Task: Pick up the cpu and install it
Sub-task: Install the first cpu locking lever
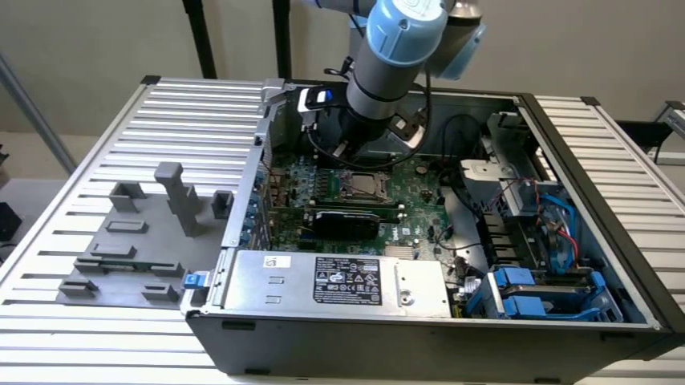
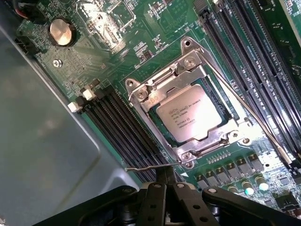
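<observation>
1. Cpu already seated in the socket on the motherboard, inside the open computer case; metal frame down over its edges.
2. Gripper clenched, holding nothing, hovering just above the board near the socket's corner and clear of the chip.
3. Pick and place look done; can't tell whether the thin wire latch lever beside the frame is fully locked.
4. Chip: flat square, matte silvery lid with printed text. Frame: bright stamped steel, screws at corners.
5. Board: green, dense with small parts; long black memory slots either side of the socket.
6. Grey plastic fixture blocks on the ribbed metal counter, a green memory stick lying across two of them.
</observation>
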